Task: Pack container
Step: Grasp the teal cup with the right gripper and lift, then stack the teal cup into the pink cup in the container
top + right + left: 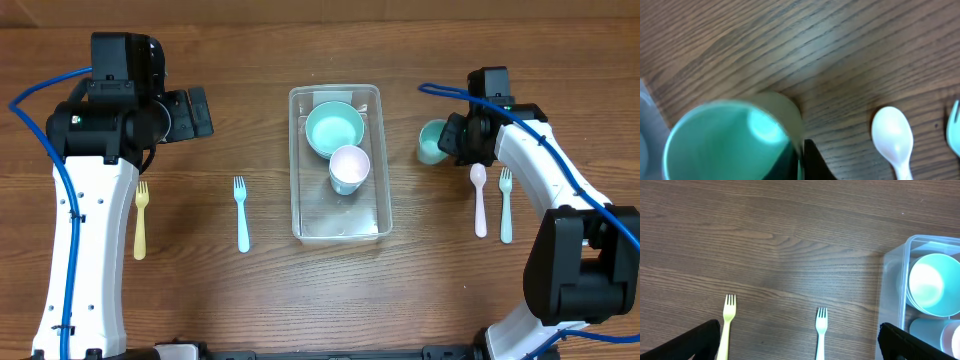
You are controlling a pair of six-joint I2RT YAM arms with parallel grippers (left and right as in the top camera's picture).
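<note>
Brown wood-grain table [250,300], clear container [336,222] centred, left claw [200,113] spread, right claw [453,140] pinching teal cup [431,143].

Table [420,280] bears container [335,218], spoon [479,200], yellow fork [141,220], blue fork [241,215], teal fork [506,205].

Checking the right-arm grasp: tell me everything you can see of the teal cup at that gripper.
The teal cup is small, round, glossy plastic by its look, and seems empty. It sits upright, mouth up, on the wood table right of the clear container, apart from it. The right gripper is shut on its rim; nothing else touches it.
</note>
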